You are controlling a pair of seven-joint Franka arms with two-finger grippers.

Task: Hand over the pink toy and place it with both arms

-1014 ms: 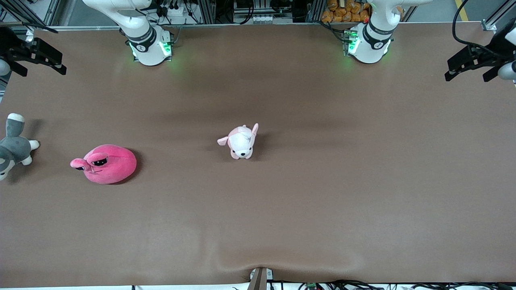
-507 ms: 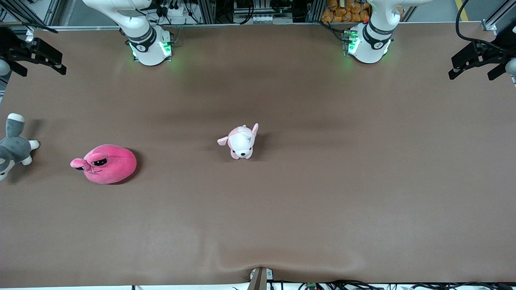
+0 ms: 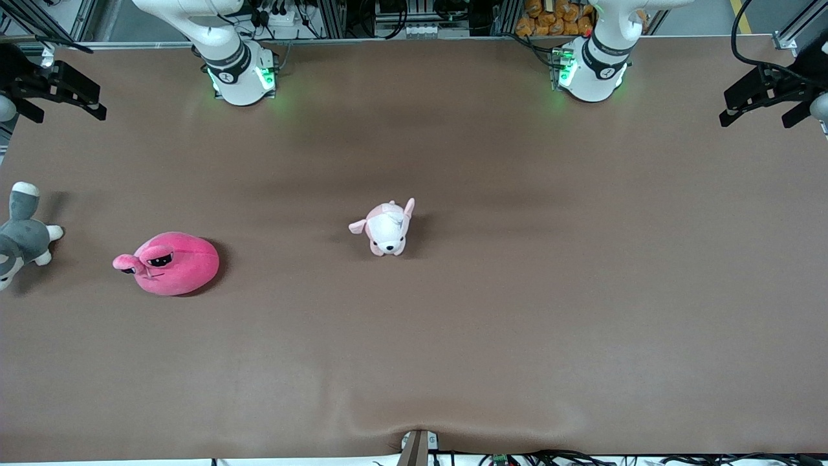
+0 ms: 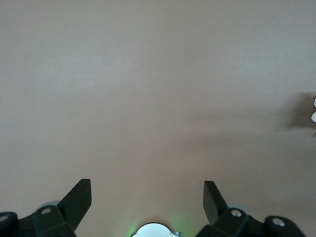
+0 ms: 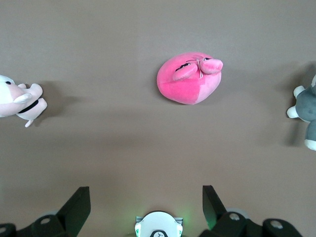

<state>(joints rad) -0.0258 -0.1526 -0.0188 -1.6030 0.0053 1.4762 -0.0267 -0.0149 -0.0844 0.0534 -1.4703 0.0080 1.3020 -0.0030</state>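
Observation:
The pink toy (image 3: 169, 263), a round hot-pink plush with black squinting eyes, lies on the brown table toward the right arm's end. It also shows in the right wrist view (image 5: 189, 79). My right gripper (image 3: 68, 111) hangs high over the right arm's end of the table, open and empty (image 5: 146, 207), well apart from the toy. My left gripper (image 3: 755, 118) hangs high over the left arm's end of the table, open and empty (image 4: 147, 202), with only bare table under it.
A pale pink-and-white puppy plush (image 3: 387, 228) lies mid-table and shows in the right wrist view (image 5: 19, 101). A grey-and-white plush (image 3: 22, 234) lies at the table edge at the right arm's end, beside the pink toy. The brown table cover (image 3: 517, 291) ripples at the near edge.
My left gripper has hardly moved. The toys and the right gripper have not moved.

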